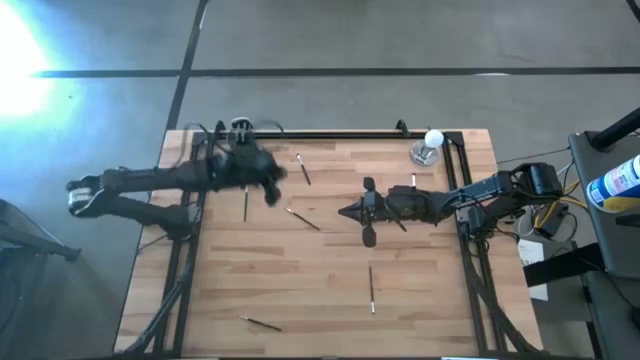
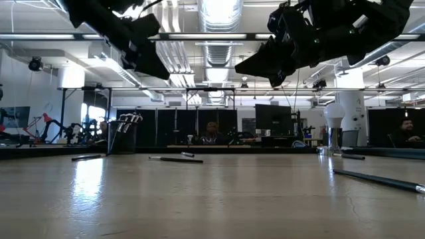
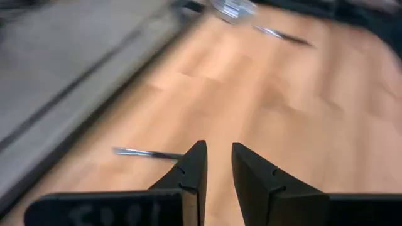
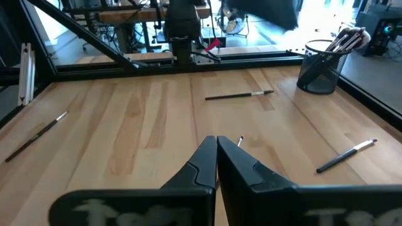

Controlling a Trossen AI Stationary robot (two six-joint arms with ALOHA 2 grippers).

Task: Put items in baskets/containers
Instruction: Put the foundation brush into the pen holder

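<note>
Left gripper (image 1: pixel 272 188) hung above the desk (image 1: pixel 330 300) with its fingers a narrow slot apart and nothing between them, the black cup (image 1: pixel 241 130) just behind it at the far edge, already holding a bunch of pale-tipped brushes (image 2: pixel 129 119). One loose stick (image 1: pixel 246 205) lay right beside this gripper on the wood, another (image 1: pixel 303 218) a little further toward the desk's middle, and a third (image 1: pixel 302 168) near the far rail.

Right gripper (image 1: pixel 352 211) hovered over the middle of the desk, its fingers pressed together and holding nothing. In its wrist view only a pale tip of a stick (image 4: pixel 240 140) showed just beyond the fingertips, the rest hidden. A long stick (image 1: pixel 371 289) lay well toward the near edge from it, and another (image 1: pixel 259 322) sat far off by the near-left corner.

By my reading, the step in hand was a return for the next pickup, several items being still scattered. The next move would call for the left gripper to widen its fingers, drop over the nearest stick and close across its shaft, then carry it to the cup and lower it in without knocking the brushes already standing there.
</note>
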